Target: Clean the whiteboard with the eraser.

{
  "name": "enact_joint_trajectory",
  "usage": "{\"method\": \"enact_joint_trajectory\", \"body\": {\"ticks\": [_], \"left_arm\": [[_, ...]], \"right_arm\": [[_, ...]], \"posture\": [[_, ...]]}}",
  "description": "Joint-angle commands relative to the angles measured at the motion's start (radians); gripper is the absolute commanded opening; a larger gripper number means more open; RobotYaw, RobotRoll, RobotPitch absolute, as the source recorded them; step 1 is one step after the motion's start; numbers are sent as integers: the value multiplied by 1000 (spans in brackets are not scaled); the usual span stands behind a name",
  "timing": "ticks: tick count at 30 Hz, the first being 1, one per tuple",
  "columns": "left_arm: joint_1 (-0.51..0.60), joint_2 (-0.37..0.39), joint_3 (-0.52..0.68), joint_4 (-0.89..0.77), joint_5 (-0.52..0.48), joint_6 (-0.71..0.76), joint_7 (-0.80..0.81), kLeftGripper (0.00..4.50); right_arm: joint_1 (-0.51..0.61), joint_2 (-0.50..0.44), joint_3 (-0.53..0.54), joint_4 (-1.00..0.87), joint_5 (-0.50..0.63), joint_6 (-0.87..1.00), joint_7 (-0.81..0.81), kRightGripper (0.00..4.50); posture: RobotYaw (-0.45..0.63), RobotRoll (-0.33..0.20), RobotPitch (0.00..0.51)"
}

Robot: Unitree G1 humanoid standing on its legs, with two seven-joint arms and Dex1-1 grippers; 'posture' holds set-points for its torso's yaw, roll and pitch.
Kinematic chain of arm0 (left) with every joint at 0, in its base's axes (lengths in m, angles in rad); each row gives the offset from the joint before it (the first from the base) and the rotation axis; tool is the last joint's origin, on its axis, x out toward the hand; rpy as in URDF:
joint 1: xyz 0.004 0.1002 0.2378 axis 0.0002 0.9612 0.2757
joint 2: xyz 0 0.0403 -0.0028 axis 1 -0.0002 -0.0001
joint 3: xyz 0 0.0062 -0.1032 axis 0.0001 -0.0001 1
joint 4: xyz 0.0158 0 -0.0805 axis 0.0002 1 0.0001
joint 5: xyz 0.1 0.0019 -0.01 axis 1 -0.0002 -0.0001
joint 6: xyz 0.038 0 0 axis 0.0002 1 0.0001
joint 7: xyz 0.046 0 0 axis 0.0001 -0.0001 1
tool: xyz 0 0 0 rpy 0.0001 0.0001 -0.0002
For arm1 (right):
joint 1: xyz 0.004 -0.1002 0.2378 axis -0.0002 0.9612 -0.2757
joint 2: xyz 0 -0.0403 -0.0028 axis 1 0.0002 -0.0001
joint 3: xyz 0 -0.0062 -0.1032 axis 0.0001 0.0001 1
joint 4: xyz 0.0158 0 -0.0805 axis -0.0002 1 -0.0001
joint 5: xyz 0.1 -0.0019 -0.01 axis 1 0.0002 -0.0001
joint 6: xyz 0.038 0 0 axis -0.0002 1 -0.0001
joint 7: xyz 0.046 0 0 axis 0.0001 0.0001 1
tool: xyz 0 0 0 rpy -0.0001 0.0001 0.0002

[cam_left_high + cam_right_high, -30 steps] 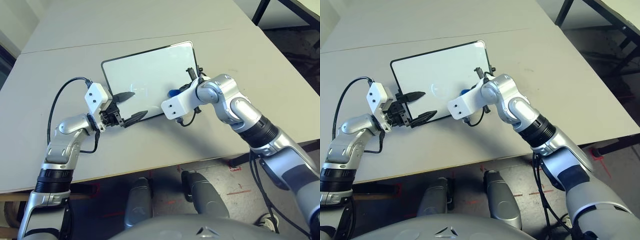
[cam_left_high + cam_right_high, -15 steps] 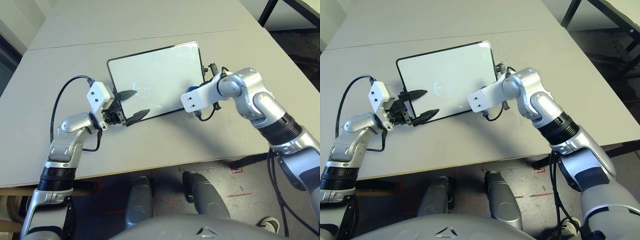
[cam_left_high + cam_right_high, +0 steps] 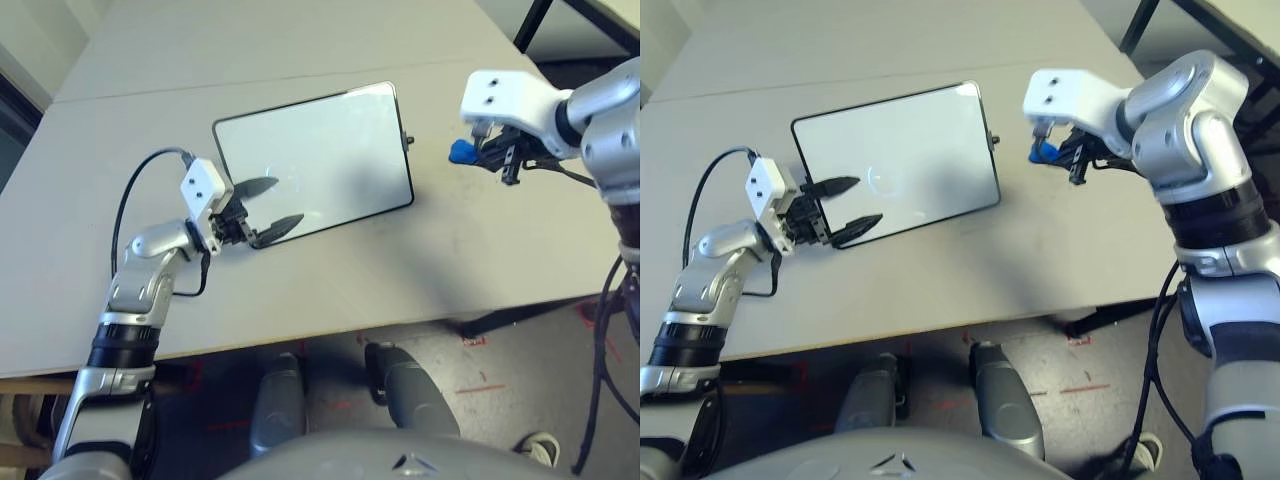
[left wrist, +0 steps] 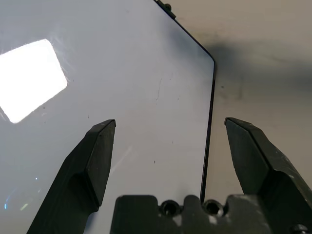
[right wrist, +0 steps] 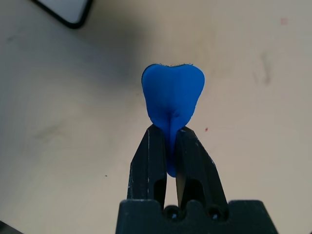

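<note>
Right end effector point(image 5: 167, 146) pinching eraser point(image 5: 172, 100), whiteboard point(image 3: 320, 150) apart

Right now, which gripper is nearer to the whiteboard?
Left. The left gripper is open over the whiteboard at its near left corner; the right gripper, holding the eraser, is off its right side.

Eraser point(image 5: 172, 100): lower part pinched between the right tool's point(image 5: 168, 146) fingers and covered by them; in the head views, a small blue spot partly behind the tool, shape not readable.

Whiteboard point(image 3: 320, 155): near-left corner hidden behind the left tool point(image 3: 268, 205); cut off by the picture edges in the left wrist view, with a single corner left at the edge of the right wrist view. Surface marks too faint to read.

Desk point(image 3: 250, 60): far and side ends run out of frame.

Right forearm: cut off at the picture's edge.
</note>
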Motion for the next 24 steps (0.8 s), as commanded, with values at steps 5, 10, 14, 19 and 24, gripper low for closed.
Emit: {"method": "enact_joint_trajectory", "body": {"ticks": [5, 10, 14, 19, 24], "left_arm": [[-11, 1, -8, 10, 20, -17, -7, 4500], [5, 12, 5, -15, 16, -8, 1, 4500], [20, 21, 16, -29, 12, -2, 5, 4500], [30, 31, 27, -40, 3, 7, 8, 4500], [23, 36, 64, -56, -27, 33, 21, 4500]], "right_arm": [[-124, 112, -29, 366, 128, 84, -191, 51], [-191, 178, -47, 555, 202, 99, -280, 51], [-205, 204, -46, 641, 241, 91, -333, 51], [-186, 228, -53, 682, 281, 74, -403, 776], [-160, 223, -108, 635, 342, 48, -468, 2560]], "posture": [[-163, 0, 125], [-147, 0, 124], [-126, 0, 125], [-121, 0, 128], [-115, 0, 130]]}}
